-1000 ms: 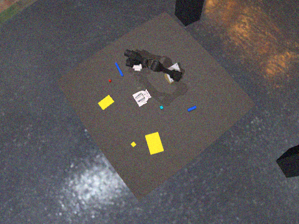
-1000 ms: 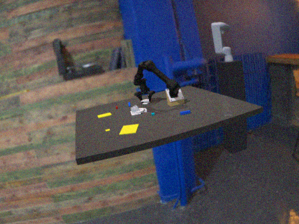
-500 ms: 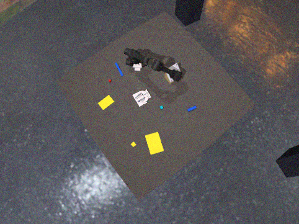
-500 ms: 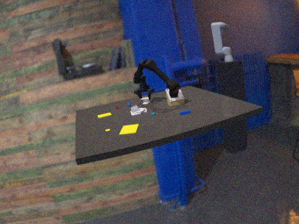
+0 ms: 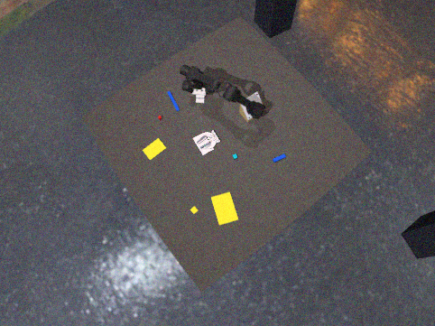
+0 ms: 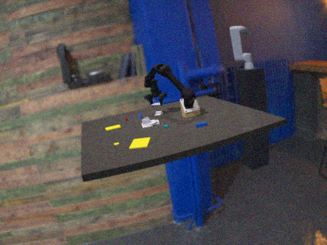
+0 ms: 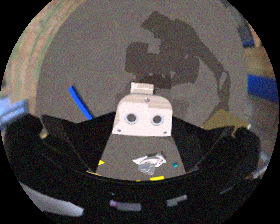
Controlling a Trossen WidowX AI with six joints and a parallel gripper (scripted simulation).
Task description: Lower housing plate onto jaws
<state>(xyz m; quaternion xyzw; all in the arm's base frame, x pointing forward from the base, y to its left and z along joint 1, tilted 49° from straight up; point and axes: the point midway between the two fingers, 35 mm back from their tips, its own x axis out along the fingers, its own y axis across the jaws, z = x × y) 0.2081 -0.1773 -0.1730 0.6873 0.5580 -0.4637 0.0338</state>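
Observation:
The white housing plate point(image 5: 198, 90) point(image 6: 156, 104) point(image 7: 144, 116) is held up off the table, its face with two round holes toward the wrist camera. My gripper point(image 5: 195, 88) point(image 6: 156, 102) point(image 7: 143, 116) is shut on the plate, with a dark finger at each side of it. The white jaw assembly point(image 5: 206, 143) point(image 6: 149, 122) point(image 7: 149, 161) lies on the table, away from the held plate. The two jaws show as pale shapes there. Their pins and stubs are too small to make out.
A small white block point(image 5: 200, 98) point(image 6: 158, 113) point(image 7: 142, 88) stands on the table below the plate. A blue bar point(image 5: 173, 101) point(image 7: 80, 102), a red cube point(image 5: 160, 117), a cyan cube point(image 5: 235, 156) and yellow pads point(image 5: 154, 149) point(image 5: 224, 208) lie around the jaw assembly.

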